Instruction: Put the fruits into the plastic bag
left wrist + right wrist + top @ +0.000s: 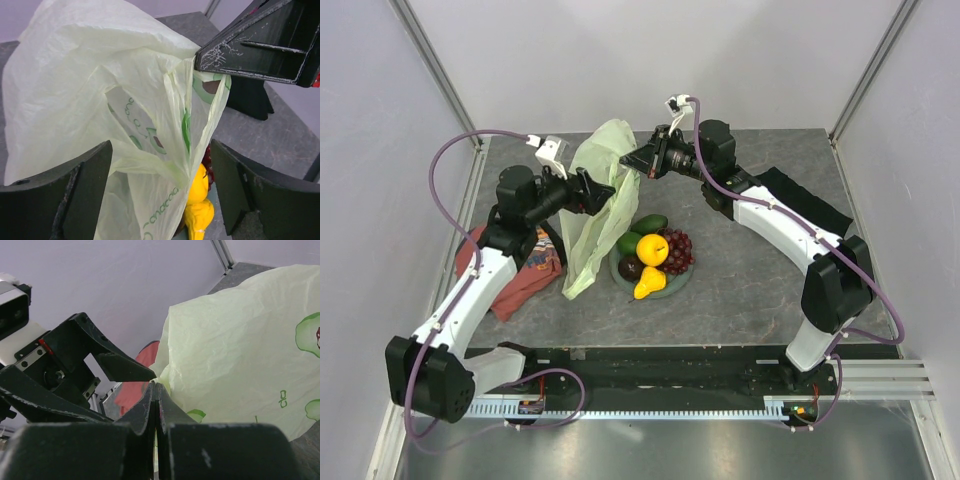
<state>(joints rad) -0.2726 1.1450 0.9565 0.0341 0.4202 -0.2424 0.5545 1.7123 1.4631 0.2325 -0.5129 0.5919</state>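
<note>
Presently the right pincer (628, 160) pinches the pale green crinkly plastic bag (603, 145) near the far edge of the worktop (750, 300); the left pincer (605, 192) gapes around it. Thin film could slip free.

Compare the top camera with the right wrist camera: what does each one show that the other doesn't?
Only top: the fruits piled on the plate, and the black cloth. Only right wrist: close up, the right gripper pinched shut on the edge of the plastic bag. Both: the bag held up off the table, the left gripper, the red T-shirt.
</note>
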